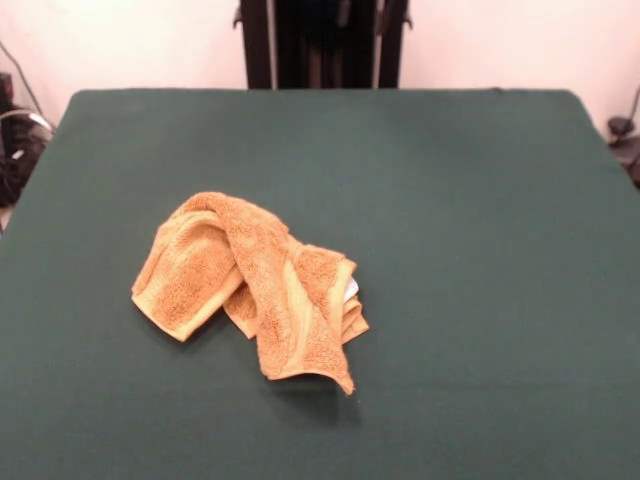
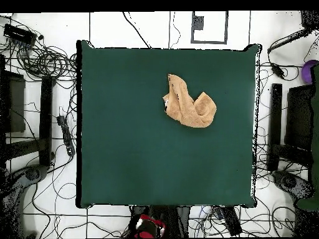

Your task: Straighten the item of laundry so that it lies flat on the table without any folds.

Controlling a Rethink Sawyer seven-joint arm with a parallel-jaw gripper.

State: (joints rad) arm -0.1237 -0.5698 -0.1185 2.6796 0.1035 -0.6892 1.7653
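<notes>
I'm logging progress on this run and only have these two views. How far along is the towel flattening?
Nothing looks done yet: the towel lies crumpled on the table, folded over itself in several layers, with its white tag peeking out at one edge. Nothing is in hand: the gripper shows in neither view, only the arm's red base at the table's edge. All the spreading and unfolding remains.
</notes>
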